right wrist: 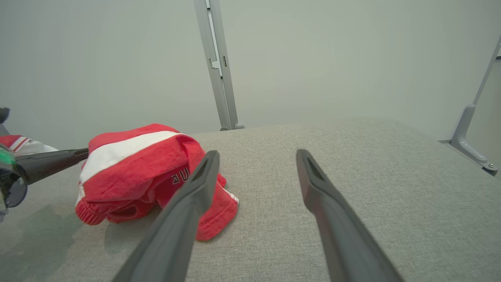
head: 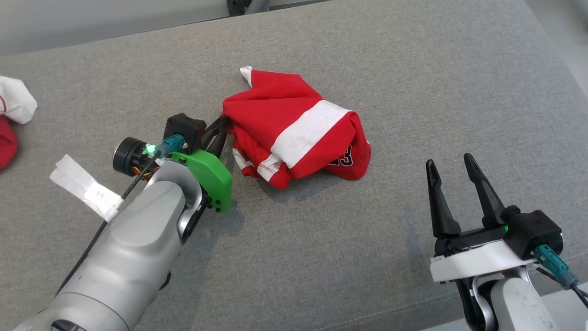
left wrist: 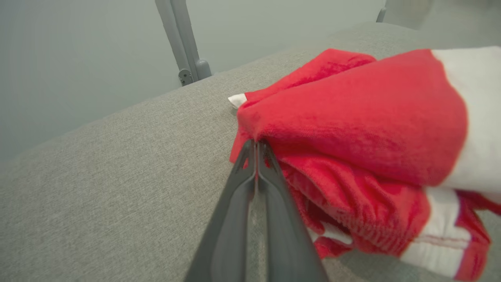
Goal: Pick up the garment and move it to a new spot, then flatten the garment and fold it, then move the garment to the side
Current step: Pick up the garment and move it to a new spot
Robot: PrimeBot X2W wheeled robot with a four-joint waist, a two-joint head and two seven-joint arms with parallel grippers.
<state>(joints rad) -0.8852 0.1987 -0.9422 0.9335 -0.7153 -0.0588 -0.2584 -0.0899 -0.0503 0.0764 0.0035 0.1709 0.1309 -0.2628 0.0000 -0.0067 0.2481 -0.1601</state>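
The garment (head: 294,126) is a crumpled red shirt with a white band, bunched on the grey padded surface. My left gripper (head: 223,120) is shut on the garment's left edge, and the cloth there is raised off the surface. In the left wrist view the two fingers meet at a pinched red fold, left gripper (left wrist: 256,144), garment (left wrist: 352,129). My right gripper (head: 450,163) stands open at the lower right, apart from the cloth, nothing between its fingers. The right wrist view shows the garment (right wrist: 133,172) left of the open right gripper (right wrist: 256,154), and the left arm's dark fingers (right wrist: 47,162) reaching its edge.
Another red and white cloth (head: 14,110) lies at the left edge of the grey surface (head: 367,257). A white tag (head: 87,187) hangs beside my left forearm. Grey metal posts (right wrist: 217,66) stand behind the far edge; a bracket (right wrist: 469,141) sits far right.
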